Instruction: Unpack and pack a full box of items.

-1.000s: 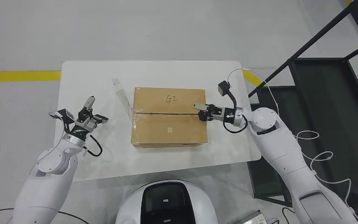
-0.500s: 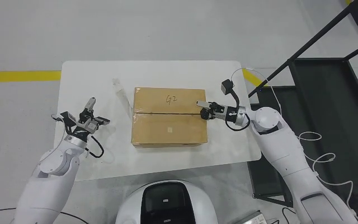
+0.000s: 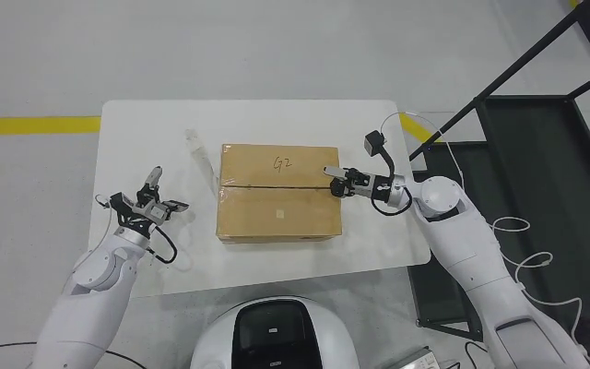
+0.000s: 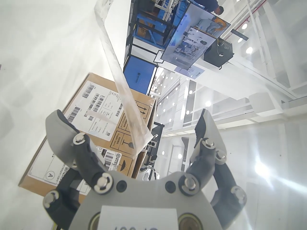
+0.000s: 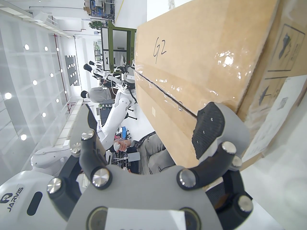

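A closed cardboard box point(image 3: 279, 192) marked "G2" stands in the middle of the white table point(image 3: 369, 129). Its top seam runs left to right. My right gripper point(image 3: 329, 181) is open at the box's right end, level with the seam. In the right wrist view, one finger pad point(image 5: 208, 128) of the right gripper point(image 5: 148, 120) lies over the seam end of the box point(image 5: 203, 48). A peeled strip of clear tape point(image 3: 198, 152) hangs from the box's left side onto the table. My left gripper point(image 3: 147, 198) is open and apart from the box. It faces the tape point(image 4: 115, 72) and the labelled side of the box point(image 4: 79, 120).
A black metal rack point(image 3: 516, 120) stands just past the table's right edge. A yellow floor line point(image 3: 46, 124) runs to the left of the table. Bare table surface lies behind the box and at the front left.
My left gripper has drifted a little toward the table's front and the box. My right gripper shifted slightly at the box's right end, then held still.
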`<state>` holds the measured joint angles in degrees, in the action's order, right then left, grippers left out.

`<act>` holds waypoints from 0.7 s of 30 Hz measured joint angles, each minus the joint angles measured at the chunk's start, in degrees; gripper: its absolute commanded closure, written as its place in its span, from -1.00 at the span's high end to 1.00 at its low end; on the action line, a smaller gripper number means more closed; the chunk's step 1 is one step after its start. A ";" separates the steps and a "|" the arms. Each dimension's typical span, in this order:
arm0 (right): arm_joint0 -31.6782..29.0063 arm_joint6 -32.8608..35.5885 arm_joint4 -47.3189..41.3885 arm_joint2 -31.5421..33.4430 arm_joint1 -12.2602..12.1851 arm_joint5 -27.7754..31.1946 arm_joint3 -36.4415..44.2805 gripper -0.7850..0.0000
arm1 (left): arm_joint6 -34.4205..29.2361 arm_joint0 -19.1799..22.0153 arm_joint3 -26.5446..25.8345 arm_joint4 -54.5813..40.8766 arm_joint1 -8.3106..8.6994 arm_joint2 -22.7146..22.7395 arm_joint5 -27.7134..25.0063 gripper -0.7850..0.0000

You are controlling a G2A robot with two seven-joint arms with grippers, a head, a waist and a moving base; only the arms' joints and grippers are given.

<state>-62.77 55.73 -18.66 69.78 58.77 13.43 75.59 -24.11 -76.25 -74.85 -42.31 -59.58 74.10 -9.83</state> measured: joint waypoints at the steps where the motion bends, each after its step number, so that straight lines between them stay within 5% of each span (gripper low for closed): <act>1: 0.00 0.00 0.00 0.00 0.00 0.00 0.00 1.00 | 0.01 0.00 -0.01 0.01 0.00 0.00 0.01 1.00; 11: 0.00 0.00 0.00 0.00 0.00 0.00 0.00 1.00 | 2.08 1.94 -0.43 0.96 -0.81 -1.98 0.80 1.00; 21: 0.00 0.00 0.00 0.00 0.00 0.00 0.00 1.00 | 2.55 9.31 9.47 0.14 -3.92 -8.72 -2.96 1.00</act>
<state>-62.77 55.73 -18.66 69.78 58.77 13.43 75.59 -21.56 -66.94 -65.38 -42.18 -63.50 65.38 -12.79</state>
